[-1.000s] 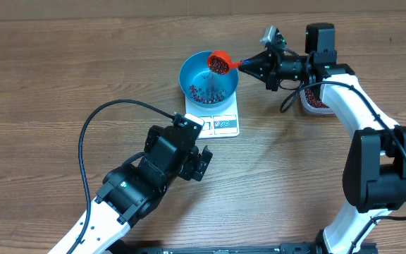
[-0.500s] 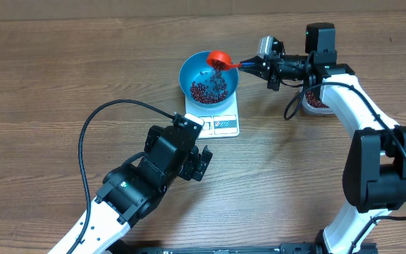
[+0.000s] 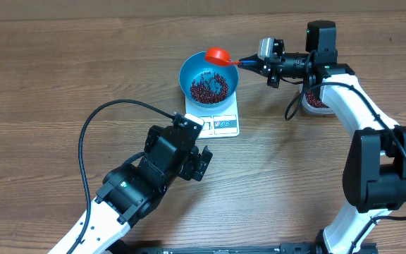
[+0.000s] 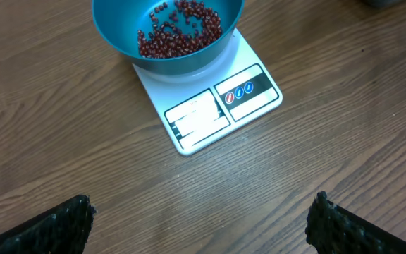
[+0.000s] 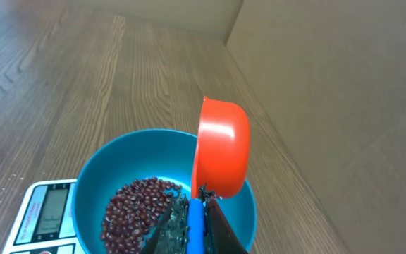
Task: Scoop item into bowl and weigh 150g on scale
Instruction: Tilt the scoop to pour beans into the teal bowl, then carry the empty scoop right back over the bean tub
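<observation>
Bowl [image 3: 186, 76] of beans [image 3: 208, 86] on scale [image 3: 220, 125]; right gripper [image 3: 251, 63] pinches tipped red scoop [image 3: 217, 55] above; left gripper [image 3: 201, 164] spread, nearer.

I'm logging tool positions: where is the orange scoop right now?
In the overhead view the orange scoop hangs over the far rim of the blue bowl on the scale, its handle in the right end effector.

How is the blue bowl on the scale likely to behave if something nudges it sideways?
The bowl looks smooth and sits loose on the flat scale, so it would probably slide rather than tip. Its beans are a loose heap, likely to roll and shift.
</observation>
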You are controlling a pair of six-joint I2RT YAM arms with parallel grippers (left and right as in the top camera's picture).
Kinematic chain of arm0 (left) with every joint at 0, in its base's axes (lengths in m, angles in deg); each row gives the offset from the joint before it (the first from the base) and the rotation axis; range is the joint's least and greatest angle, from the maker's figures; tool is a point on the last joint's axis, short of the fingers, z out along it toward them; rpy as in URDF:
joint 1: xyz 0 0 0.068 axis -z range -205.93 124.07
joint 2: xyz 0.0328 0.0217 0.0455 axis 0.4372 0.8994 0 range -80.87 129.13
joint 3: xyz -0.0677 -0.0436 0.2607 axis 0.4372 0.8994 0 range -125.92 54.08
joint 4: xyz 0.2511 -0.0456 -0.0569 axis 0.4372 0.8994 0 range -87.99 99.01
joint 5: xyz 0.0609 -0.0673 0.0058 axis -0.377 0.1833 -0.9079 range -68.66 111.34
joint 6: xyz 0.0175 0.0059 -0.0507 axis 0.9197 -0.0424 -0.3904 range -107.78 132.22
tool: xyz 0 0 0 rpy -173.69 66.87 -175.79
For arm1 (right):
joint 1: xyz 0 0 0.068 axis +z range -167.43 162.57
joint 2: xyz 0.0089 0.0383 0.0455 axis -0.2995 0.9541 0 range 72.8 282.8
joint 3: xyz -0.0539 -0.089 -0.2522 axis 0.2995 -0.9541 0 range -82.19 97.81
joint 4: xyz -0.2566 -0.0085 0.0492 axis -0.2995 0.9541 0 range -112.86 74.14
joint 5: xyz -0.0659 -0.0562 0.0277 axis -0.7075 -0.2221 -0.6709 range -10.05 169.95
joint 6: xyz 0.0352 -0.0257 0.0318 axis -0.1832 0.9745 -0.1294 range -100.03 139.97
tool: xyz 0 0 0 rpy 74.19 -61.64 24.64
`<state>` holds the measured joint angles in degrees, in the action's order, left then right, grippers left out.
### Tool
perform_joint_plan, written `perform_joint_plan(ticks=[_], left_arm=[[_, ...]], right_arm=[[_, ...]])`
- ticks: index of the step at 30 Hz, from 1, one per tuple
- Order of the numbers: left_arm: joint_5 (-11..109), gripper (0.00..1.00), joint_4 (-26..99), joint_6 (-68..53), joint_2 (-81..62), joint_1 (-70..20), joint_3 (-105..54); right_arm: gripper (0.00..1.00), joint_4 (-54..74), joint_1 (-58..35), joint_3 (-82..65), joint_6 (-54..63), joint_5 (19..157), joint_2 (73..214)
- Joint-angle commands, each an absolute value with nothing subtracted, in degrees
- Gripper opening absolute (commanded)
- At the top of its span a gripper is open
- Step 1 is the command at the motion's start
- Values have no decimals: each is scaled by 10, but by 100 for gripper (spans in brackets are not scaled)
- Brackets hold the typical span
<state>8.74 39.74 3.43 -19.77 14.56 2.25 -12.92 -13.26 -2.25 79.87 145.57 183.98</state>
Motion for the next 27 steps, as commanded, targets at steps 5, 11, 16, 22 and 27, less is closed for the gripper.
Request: perform_joint_plan(ticks=[5,11,16,22,27], left_arm=[[92,99,397,41,-194,145,26],[92,99,397,41,-194,145,26],[92,100,397,41,-194,145,26],[92,100,397,41,-194,145,26],[92,99,397,41,-194,145,26]], right_arm=[[4,-138,-133,-23,760,1509,1841],[4,-185,-133,-23,565,1525,1814],[4,-211,-133,-22,444,1448,1770],[4,-182,-140,-22,322,1291,1697],[4,-79,-151,-22,317,1140,1635]])
